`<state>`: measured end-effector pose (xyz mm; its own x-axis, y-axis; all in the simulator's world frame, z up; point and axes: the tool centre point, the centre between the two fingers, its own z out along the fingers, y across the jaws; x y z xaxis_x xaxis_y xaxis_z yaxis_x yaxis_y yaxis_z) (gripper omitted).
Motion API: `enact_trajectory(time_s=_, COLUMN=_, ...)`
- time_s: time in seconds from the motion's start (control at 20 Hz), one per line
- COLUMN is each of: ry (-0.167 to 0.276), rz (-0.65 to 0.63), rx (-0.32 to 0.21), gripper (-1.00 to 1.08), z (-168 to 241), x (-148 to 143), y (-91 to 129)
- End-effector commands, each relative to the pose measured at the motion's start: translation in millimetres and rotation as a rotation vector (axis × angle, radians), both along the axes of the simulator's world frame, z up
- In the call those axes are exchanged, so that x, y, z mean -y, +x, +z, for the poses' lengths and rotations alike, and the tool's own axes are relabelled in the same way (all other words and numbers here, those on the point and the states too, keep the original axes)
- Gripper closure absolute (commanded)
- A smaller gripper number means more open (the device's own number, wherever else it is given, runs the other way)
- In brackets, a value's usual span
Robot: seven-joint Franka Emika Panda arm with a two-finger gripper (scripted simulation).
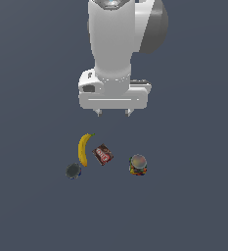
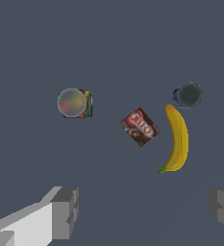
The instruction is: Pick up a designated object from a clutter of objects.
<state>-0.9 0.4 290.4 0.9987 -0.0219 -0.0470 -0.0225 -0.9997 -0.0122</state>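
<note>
Flat dark slate-blue floor [image 1: 32, 206] fills both views; no walls, no other fixtures visible.

Four items lie in a loose row below the arm. Target: small dark can [image 1: 73, 170], at the end of the row toward the exterior view's left, just beside the lower tip of the yellow banana [image 1: 83, 149] — very close, contact cannot be resolved. Wrist view shows the can [image 2: 189, 94] upright, dark grey top facing the camera, a sliver of blue side showing at one edge. Brown-red packet [image 1: 103, 154] sits on the banana's other side. Multicoloured jar [image 1: 138, 164] stands well apart, toward the exterior view's right.

Handling estimate: short, rigid metal can; probably light to moderate in weight, not fragile. Smooth curved wall likely slippery, so the hold should be across the full width, mid-height on the side, pads squarely opposed. One pad must go into the narrow space by the banana tip; turning the grasp axis so neither pad lands there looks safer. Risk: nudging the banana, or the can rolling out if gripped off-centre.

Arm pose: wrist vertical, gripper [image 1: 113, 113] pointing straight down, high above the row and roughly over the packet, not over the can. Fingers [image 2: 65, 211] spread wide apart, nothing between them.
</note>
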Motion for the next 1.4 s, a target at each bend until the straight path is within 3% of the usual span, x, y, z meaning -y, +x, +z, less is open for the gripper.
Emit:
enact_trajectory(time_s=0.0, ry=0.001, rz=0.002, rx=0.000, gripper=-0.92, z=-6, x=5, y=5)
enact_trajectory(time_s=0.4, ry=0.006, rz=0.013, rx=0.010, gripper=-0.92, z=-39, x=34, y=36)
enact_trajectory(time_s=0.9, ry=0.005, rz=0.036, rx=0.029, gripper=-0.92, z=-118, x=100, y=81)
enact_trajectory(time_s=1.35, ry=-0.005, rz=0.056, rx=0.042, gripper=-0.92, z=-189, x=157, y=100)
